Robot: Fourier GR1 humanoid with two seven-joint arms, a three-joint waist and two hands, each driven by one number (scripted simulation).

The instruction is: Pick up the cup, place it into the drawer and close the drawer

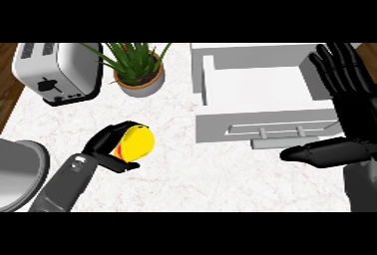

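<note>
Counter (pixel 221 184): white with faint pinkish-grey marbling; brown wood-grain shows at its far left edge. Cup (pixel 137 142): bright yellow with a red stripe; both the left robot hand (pixel 110 144) and the right robot hand (pixel 346 99) are black on grey forearms. Drawer (pixel 254 92): plain white-grey; toaster (pixel 55 69): silver with black fittings; plant (pixel 136 62): green leaves in a terracotta pot (pixel 140 85).

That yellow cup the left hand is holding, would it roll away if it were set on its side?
Probably. The cup looks round and smooth, so on its side it would likely roll across the flat counter. It seems stiff, keeping its shape with the left hand curled round it. It looks small beside the hand, so it is probably light.
</note>
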